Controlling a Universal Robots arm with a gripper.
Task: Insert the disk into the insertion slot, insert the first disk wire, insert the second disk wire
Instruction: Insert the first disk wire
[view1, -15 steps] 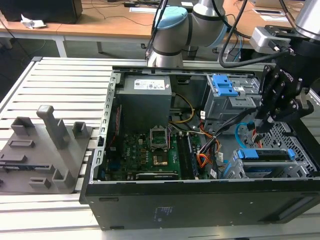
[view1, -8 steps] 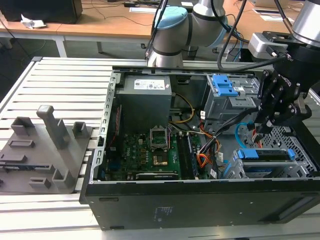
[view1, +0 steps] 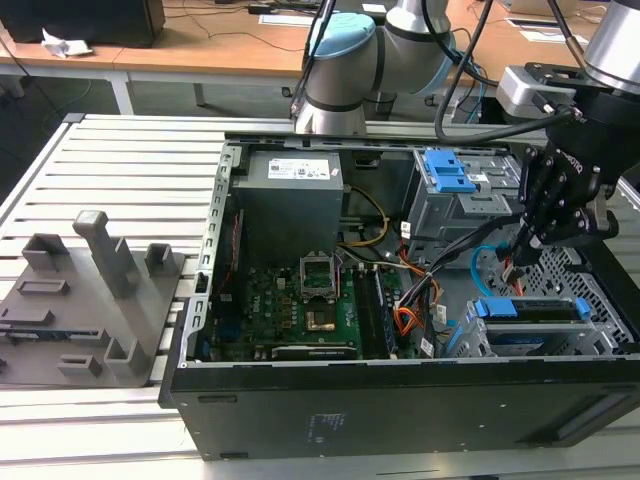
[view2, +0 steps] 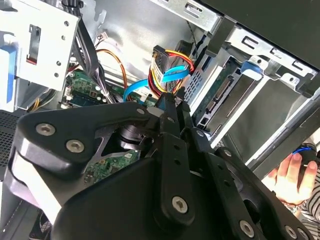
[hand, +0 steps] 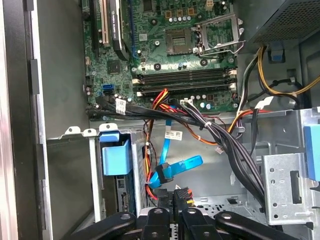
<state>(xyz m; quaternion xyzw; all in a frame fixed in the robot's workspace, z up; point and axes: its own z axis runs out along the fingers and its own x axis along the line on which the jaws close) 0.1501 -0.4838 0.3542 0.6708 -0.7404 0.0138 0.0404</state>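
Slotted aluminium bench (view1: 120, 160), open PC case (view1: 400, 400) on it. Gripper (view2: 172, 100) is down inside the case with its fingers pressed together. They look to be pinching the wire bundle (view2: 175, 57) just short of its black plug (view2: 159, 54), though that's not certain. Blue cable (view2: 150, 82) loops right beside the bundle. Drive (view1: 535, 312) already sits in the cage (view1: 572, 265), its blue carrier showing at the mouth.

Risks:
- A grip on the wires rather than the plug lets the plug swivel, so it could meet the drive's socket crooked and jam.
- The blue loop or the thick black harness (hand: 225, 145) may snag the fingers.
- A person's hand (view2: 295, 175) is at the case edge, close to the arm.
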